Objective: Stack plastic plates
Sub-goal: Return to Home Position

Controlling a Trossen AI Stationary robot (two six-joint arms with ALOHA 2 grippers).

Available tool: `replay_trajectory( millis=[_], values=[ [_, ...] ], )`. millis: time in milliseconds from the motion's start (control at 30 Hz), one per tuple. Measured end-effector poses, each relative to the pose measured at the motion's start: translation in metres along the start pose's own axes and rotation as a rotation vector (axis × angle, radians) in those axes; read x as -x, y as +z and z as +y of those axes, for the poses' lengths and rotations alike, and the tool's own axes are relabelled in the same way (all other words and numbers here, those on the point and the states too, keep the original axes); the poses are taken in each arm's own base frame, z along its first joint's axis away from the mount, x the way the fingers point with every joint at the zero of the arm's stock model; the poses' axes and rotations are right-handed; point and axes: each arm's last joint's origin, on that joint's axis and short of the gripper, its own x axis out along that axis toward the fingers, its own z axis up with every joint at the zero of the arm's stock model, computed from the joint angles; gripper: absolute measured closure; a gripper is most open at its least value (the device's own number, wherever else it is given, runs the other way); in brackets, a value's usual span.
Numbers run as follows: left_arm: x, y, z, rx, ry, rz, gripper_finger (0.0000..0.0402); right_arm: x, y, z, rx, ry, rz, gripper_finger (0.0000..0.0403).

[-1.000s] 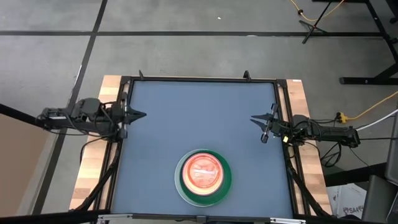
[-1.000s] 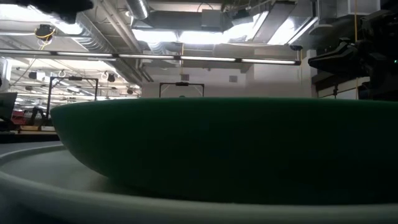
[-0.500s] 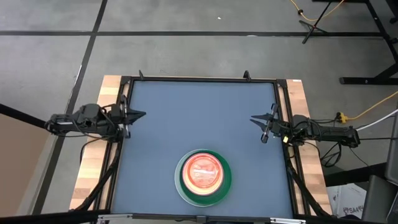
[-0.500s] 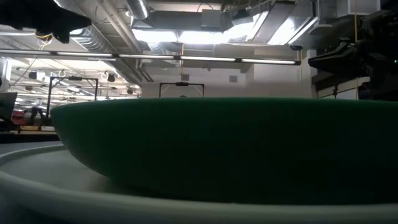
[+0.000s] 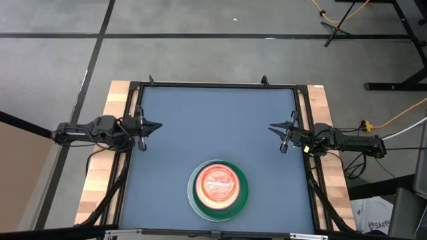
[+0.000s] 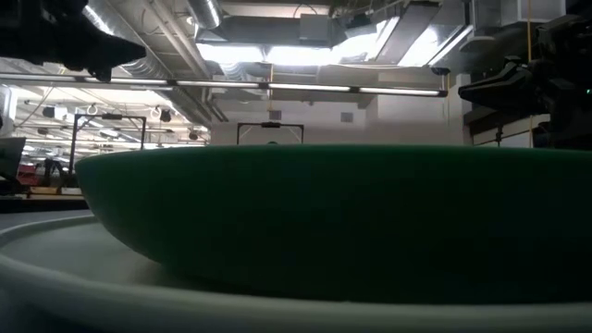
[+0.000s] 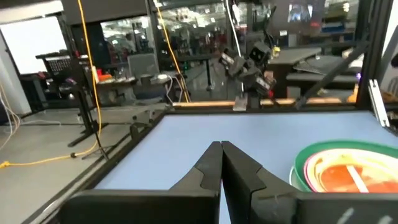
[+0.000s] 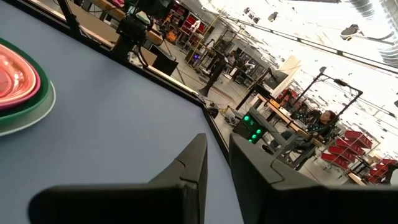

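**Plate stack at the near edge, both arms at the table's sides**

The plastic plates (image 5: 218, 189) stand as one round pile near the front edge of the blue mat (image 5: 213, 113), slightly right of centre. A white plate (image 5: 191, 197) forms the base. On it sits a dark green plate (image 5: 243, 190), then a pink rim (image 8: 31, 84), with a glossy orange plate (image 5: 216, 183) on top. In the low view the green plate's smooth curved wall (image 6: 324, 222) blocks nearly all of the table, with the white rim (image 6: 92, 273) beneath it.

The left gripper (image 5: 157, 125) hangs at the mat's left edge. Its fingers (image 7: 211, 165) are pressed together and hold nothing. The right gripper (image 5: 271, 127) hangs at the right edge, its fingers (image 8: 194, 158) parted by a narrow gap and empty.

Both grippers are well apart from the pile, with bare mat between them. A black frame (image 5: 213, 85) rims the mat, with wooden boards (image 5: 321, 100) outside it.
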Motion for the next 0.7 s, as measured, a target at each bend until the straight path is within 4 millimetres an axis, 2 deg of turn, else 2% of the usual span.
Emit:
replay_trajectory(
  millis=[533,700],
  values=[
    [-0.015,-0.042,-0.008,0.038,0.023,-0.028,0.04,0.0,0.0,0.0,0.0,0.0,0.0,0.0341],
    [-0.016,-0.043,-0.008,0.043,0.027,-0.047,0.04,0.0,0.0,0.0,0.0,0.0,0.0,0.0341]
  ],
)
